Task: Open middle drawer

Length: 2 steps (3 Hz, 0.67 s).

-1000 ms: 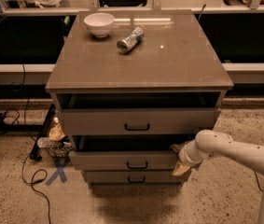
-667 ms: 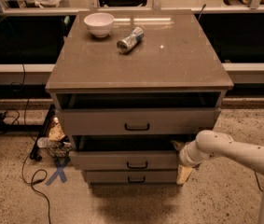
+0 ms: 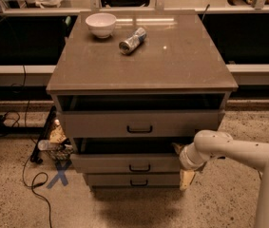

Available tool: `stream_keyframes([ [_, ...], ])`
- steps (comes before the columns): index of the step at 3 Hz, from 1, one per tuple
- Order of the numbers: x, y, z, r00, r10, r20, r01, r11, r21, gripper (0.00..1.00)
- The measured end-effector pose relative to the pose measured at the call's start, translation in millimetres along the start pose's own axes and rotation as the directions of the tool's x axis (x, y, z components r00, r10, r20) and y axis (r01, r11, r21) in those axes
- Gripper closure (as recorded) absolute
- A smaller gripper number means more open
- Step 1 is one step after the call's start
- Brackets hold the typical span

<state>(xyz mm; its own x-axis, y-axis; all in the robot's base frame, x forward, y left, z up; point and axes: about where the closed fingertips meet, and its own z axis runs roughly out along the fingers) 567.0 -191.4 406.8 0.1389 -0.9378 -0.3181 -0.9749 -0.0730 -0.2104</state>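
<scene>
Since the earlier views, the pincer [image 3: 187, 178] is found in about the same place, at the right end of the middle drawer. No change is noticed in the drawers themselves.

The middle drawer [image 3: 120, 163] is seen in the desk [image 3: 139, 65], between the top drawer [image 3: 100, 123] and the bottom one. It is already drawn out some way, and a dark gap is shown above its face. The top drawer is also drawn out and overhangs it. On the desk, a white bowl [image 3: 100, 23] and a can [image 3: 132, 40] lying on its side are left well away from the work.

The opening is judged to be partly done, perhaps nearly finished, since the pincer is placed at the drawer's side and not at the small black handle [image 3: 139, 167]. The pincer is open, but whether the drawer is touched by it cannot be told.

If more travel is wanted, the pincer would have to be moved from the middle drawer's right end, either onto the handle or behind the right edge of the face. A straight pull outward would then be called for, kept under the overhang of the top drawer.

The arm [image 3: 243, 151] is brought in from the right, with the pale forearm held nearly level and reaching leftward. It is bent at a rounded wrist joint, from which the pincer is turned downward, close against the front right corner of the desk.
</scene>
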Motion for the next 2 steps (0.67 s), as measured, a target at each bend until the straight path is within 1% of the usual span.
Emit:
stream_keyframes([
  [1, 4, 9, -2, 1.0, 0.02, -0.008, -0.021, 0.9996, -0.018, 0.24],
  [2, 13, 22, -1, 0.998, 0.063, -0.001, -0.063, 0.9975, -0.033, 0.47],
])
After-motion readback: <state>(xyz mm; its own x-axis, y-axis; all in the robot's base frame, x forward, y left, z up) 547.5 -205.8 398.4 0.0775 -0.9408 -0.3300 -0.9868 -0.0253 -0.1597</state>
